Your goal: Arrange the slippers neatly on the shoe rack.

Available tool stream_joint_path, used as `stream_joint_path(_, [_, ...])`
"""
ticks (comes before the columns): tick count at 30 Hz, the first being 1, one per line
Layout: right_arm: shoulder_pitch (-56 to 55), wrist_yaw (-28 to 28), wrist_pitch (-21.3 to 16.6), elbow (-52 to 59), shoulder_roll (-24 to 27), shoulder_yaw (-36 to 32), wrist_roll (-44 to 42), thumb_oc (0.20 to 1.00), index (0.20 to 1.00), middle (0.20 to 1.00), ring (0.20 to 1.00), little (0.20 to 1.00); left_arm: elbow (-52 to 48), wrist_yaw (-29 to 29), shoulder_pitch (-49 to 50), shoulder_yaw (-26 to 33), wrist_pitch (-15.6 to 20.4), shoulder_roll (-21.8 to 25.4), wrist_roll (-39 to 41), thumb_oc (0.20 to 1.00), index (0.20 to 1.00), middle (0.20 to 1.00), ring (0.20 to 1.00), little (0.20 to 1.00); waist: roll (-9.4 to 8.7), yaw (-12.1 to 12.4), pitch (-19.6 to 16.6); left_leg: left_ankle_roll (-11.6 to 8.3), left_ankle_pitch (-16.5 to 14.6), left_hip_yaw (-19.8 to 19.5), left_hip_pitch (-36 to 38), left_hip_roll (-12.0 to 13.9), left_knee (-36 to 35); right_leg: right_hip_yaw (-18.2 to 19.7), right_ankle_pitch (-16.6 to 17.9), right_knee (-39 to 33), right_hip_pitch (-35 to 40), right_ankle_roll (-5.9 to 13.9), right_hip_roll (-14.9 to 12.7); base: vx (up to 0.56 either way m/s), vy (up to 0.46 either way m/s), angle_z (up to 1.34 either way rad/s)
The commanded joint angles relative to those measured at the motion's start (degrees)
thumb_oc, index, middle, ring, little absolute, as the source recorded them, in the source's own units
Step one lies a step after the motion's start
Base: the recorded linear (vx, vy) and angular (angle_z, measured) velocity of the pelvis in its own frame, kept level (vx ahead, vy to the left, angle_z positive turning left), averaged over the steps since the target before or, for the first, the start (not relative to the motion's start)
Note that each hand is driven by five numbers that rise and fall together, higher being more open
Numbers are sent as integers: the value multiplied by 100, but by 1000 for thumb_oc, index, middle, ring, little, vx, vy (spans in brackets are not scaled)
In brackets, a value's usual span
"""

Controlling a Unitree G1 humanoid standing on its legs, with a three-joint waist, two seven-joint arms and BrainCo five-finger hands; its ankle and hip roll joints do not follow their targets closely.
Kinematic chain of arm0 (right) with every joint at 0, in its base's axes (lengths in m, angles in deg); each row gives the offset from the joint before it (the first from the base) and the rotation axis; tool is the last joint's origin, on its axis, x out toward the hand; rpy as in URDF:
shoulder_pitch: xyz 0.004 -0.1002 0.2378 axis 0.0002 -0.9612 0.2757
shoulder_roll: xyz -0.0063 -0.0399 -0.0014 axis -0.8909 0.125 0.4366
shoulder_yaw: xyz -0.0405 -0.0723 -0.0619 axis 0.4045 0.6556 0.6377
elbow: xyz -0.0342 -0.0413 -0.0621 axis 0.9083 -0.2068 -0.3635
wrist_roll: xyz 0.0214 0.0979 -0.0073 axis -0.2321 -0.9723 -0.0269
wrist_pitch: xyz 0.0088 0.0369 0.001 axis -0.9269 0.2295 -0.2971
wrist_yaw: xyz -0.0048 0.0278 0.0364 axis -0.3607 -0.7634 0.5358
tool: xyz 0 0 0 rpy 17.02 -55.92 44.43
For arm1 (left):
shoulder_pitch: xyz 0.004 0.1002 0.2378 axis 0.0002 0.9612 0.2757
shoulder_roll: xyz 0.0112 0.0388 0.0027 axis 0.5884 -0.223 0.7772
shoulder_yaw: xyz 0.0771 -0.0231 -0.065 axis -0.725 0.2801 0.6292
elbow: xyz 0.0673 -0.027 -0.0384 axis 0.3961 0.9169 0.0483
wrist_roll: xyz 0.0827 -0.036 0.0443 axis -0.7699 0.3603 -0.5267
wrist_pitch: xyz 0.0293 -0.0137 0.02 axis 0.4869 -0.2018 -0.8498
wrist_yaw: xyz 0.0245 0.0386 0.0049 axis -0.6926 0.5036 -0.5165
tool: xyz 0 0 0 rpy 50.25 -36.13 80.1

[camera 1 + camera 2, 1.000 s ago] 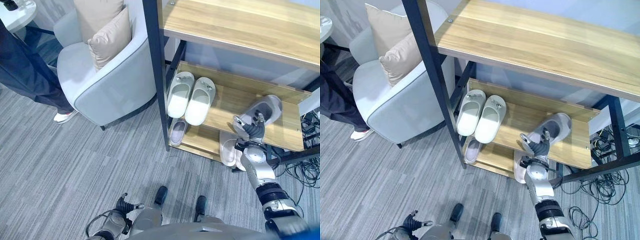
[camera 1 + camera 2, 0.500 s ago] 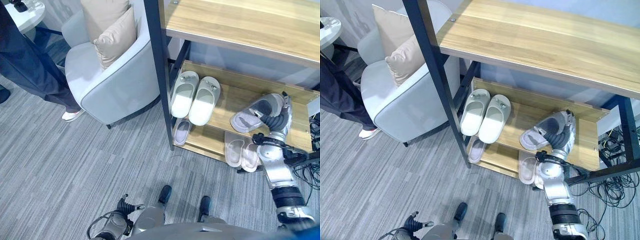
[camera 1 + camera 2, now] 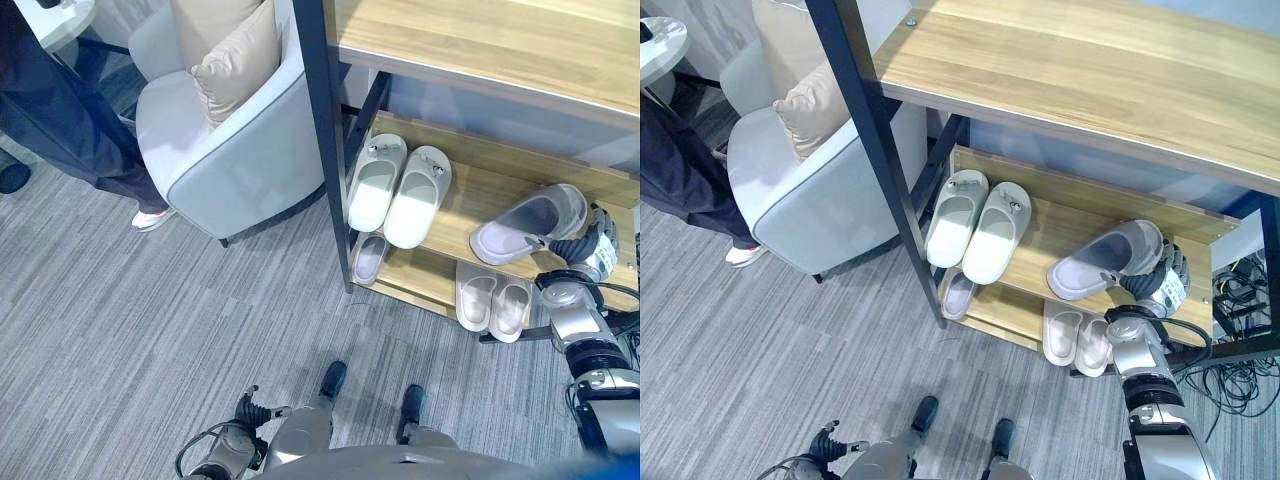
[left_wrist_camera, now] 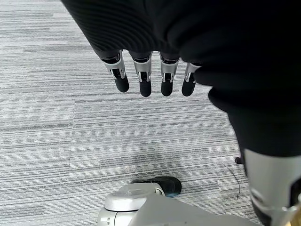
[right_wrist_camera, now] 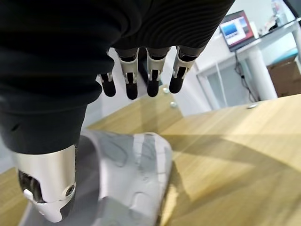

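**Grey slipper on middle shelf, right hand at its heel**

Grey slipper (image 3: 1105, 262) lies tilted on the wooden shoe rack (image 3: 1040, 235) middle shelf, well apart from the white slipper pair (image 3: 978, 217) at the shelf's left end. Right hand (image 3: 1160, 275) sits just beside its heel; fingers (image 5: 151, 84) straight, holding nothing. Pink slipper pair (image 3: 1077, 337) and a single grey slipper (image 3: 957, 296) rest on the bottom shelf. Left hand (image 4: 146, 66) hangs over carpet, fingers relaxed, empty.

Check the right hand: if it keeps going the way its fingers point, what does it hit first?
Probably nothing close. The right hand is open above the grey slipper, fingers aimed over the middle shelf toward the room beyond; depth is unclear.
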Motion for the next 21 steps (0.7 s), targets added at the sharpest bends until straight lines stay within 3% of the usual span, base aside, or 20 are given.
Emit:
stream_joint_path(1, [72,-124,-252,136,358,42,-233,1000,1000,1000,1000,1000,439,-44,9,-475,33,-368,-83,1000,1000,1000,1000,1000,-79,119,-135,17,-612,432,155,-78,28,-167,-386,63,346,164,3,31,-7,6])
stream_joint_path(11, [773,160,-124,-864,787,552,-271,1000,1000,1000,1000,1000,446,-66,45,-569,45,-316,3,1000,1000,1000,1000,1000,-104,189,-125,-13,-574,395,93,-90,28,-256,-408,63,341,173,-8,5,-1,2])
stream_joint_path(21, [1206,339,-114,-1524,681,829,-516,1000,1000,1000,1000,1000,500,-74,98,-559,42,-265,164,1000,1000,1000,1000,1000,-213,218,-163,-16,-567,382,115,-95,28,-272,-403,63,361,159,6,7,4,2])
